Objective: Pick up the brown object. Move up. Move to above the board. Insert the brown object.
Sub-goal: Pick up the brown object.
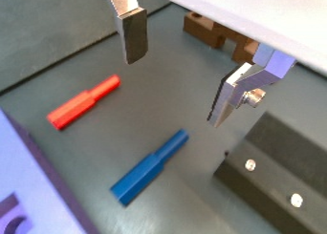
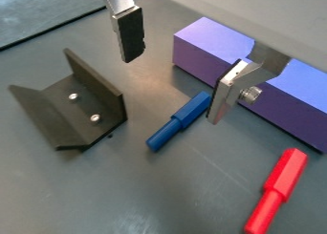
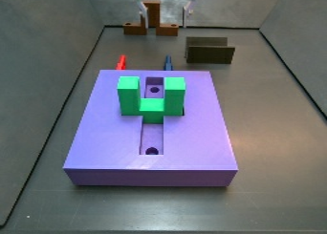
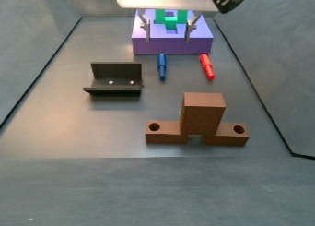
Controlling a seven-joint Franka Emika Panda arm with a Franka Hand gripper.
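Brown object (image 4: 194, 122) sits nearest in a side view, flat on table, bar crosswise, well clear of the blue peg (image 4: 161, 65). Tool (image 4: 165, 23) hangs above that peg, jaws apart, holding nothing; approach runs back from the peg.

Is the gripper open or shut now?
Open. In a wrist view the gripper hangs with its fingers far apart, nothing between them, above the blue peg.
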